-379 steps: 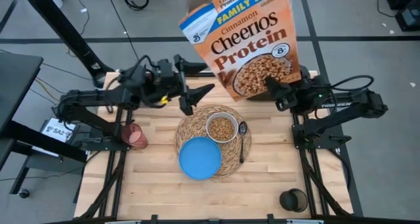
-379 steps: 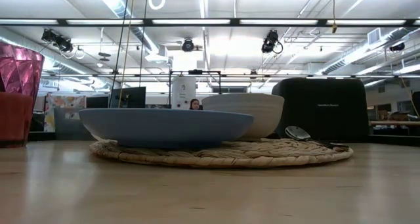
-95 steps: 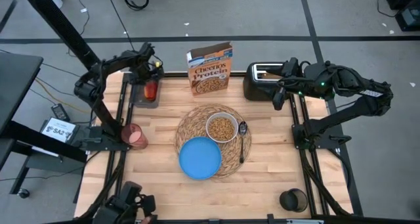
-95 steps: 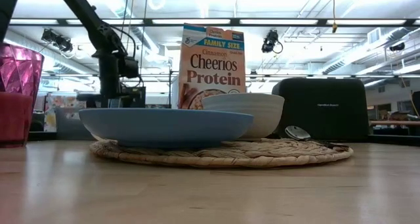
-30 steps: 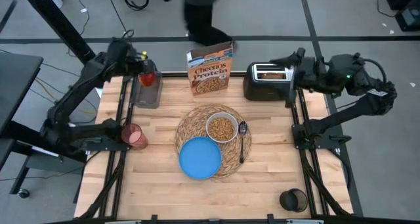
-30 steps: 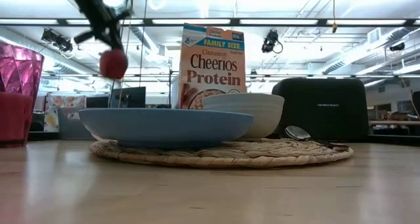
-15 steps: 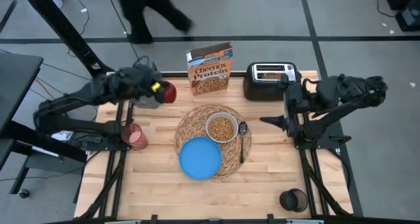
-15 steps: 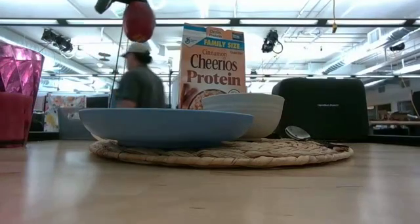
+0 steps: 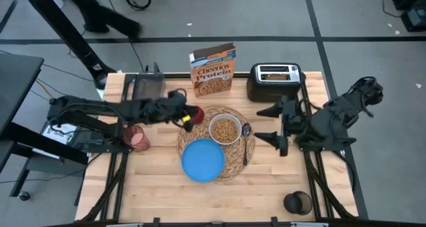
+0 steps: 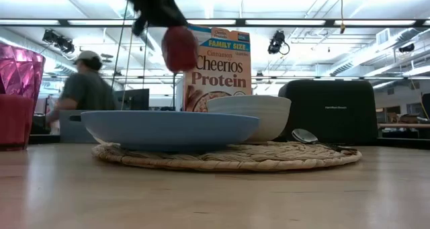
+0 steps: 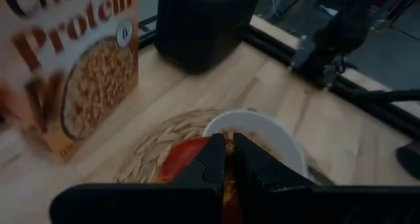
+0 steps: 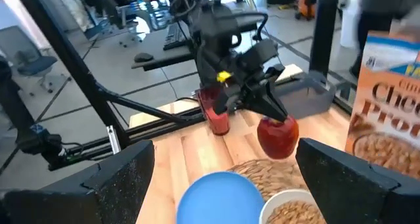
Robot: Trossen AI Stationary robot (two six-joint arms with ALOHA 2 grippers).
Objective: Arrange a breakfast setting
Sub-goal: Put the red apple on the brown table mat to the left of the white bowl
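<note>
The left gripper [image 9: 190, 117] has carried the red apple [image 9: 194, 115] from the far-left part of the tabletop [image 9: 160, 180] inward, and the apple now hangs in the air over the far-left edge of the woven straw placemat [image 9: 234, 162], just beside the small white bowl [image 9: 225, 129]. The low view confirms that the apple is well above the tabletop and not yet set down. The right gripper [image 9: 279, 127] has withdrawn from the black toaster [image 9: 273, 82] and now stands nearer, to the right of the placemat.

Consequence for the task: the apple is in transit to the setting and its placement remains to be done. The blue plate [image 9: 203, 160] lies on the near-left part of the placemat, the bowl holds cereal on the far side, and the dark spoon [image 9: 245, 142] lies to the right of the bowl. The translucent pink cup [image 9: 136, 137] is off the placemat at the left. The orange Cheerios box [image 9: 213, 70] stands at the far edge.

Pose: the left arm reaches low across the tabletop from the left, jaws closed on the apple. The right arm is folded at the right edge, jaws spread wide and holding nothing, pointing toward the placemat.

A person [image 10: 77, 88] is visible in the room beyond.
</note>
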